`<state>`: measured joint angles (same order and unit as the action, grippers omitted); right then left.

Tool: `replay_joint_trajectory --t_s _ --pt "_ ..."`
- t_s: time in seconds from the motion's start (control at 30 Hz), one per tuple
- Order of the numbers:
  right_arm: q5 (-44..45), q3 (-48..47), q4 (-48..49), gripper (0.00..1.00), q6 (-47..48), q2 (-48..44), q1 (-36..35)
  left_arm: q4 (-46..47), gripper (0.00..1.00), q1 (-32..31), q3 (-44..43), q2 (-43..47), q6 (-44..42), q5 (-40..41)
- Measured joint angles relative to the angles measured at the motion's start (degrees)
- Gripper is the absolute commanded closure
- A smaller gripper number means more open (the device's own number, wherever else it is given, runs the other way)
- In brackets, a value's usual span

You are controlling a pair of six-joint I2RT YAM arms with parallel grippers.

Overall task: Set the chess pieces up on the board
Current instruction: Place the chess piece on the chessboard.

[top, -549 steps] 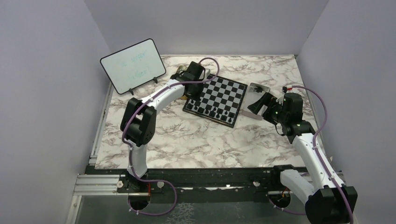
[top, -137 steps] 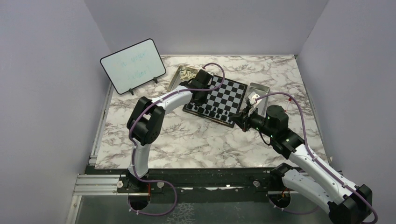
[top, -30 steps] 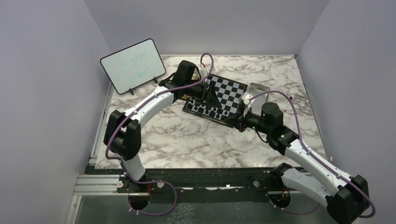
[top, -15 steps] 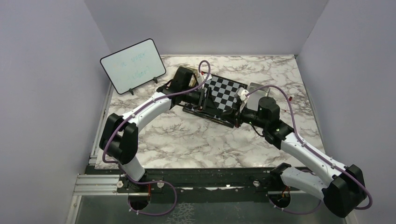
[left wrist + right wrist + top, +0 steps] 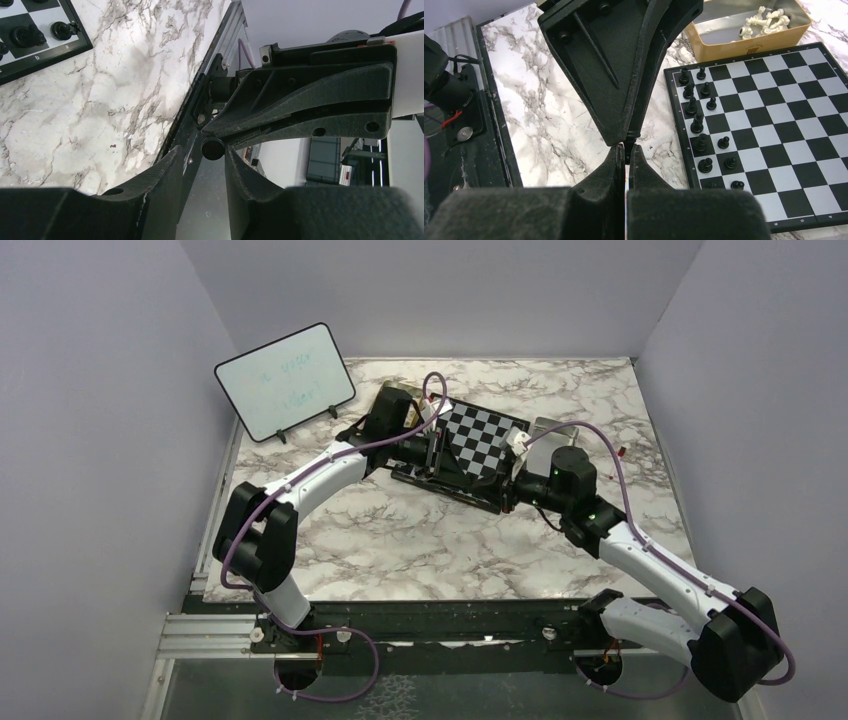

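The board (image 5: 804, 125) lies at an angle on the marble table (image 5: 549, 100). Black men (image 5: 697, 122) stand in two files along the edge nearest my arms, about a dozen as far as I can count. One square in the inner file looks vacant, and the end of the files closest to my right wrist camera is partly hidden. The rest of the board is bare checks, with no men at all on the far side.

One more black piece (image 5: 213, 148) is off the board, in the air above the table just beside that filled edge. My right claw (image 5: 626, 150) is clenched on it, fingers almost touching. My left claw (image 5: 204, 151) meets it tip to tip, its fingers parted a little wider than the piece and reaching around it. I judge this a hand-over that is not yet finished.

The white men (image 5: 769, 20) all lie heaped in the gold tin (image 5: 724, 47), just beside the board's corner. By my reckoning black is nearly set and the whole white side is left, so the task is under half done.
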<state>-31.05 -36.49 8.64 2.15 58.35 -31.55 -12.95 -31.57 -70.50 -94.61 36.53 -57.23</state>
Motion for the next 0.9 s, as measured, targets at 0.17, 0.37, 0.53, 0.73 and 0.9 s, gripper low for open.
replay_joint_trajectory --t_s 0.17,0.37,0.53,0.73,0.9 --pt "-0.24 0.00 0.33 0.99 0.00 0.79 0.00 2.75 0.64 0.04 1.60 0.00 2.69 -0.33" --pt "-0.39 0.00 0.55 0.99 0.02 1.14 0.00 5.46 0.71 0.07 2.34 0.02 5.20 -0.42" --pt "-0.39 0.00 0.68 0.99 0.04 1.33 0.00 7.45 0.88 0.07 2.97 0.26 7.30 -0.39" --pt "-0.33 -0.20 0.79 0.80 -0.28 1.57 0.00 8.35 0.97 0.13 3.72 0.81 8.55 -0.11" --pt "1.84 -0.59 0.96 0.65 -3.82 2.14 0.00 9.40 0.99 0.35 4.81 1.66 10.54 0.63"
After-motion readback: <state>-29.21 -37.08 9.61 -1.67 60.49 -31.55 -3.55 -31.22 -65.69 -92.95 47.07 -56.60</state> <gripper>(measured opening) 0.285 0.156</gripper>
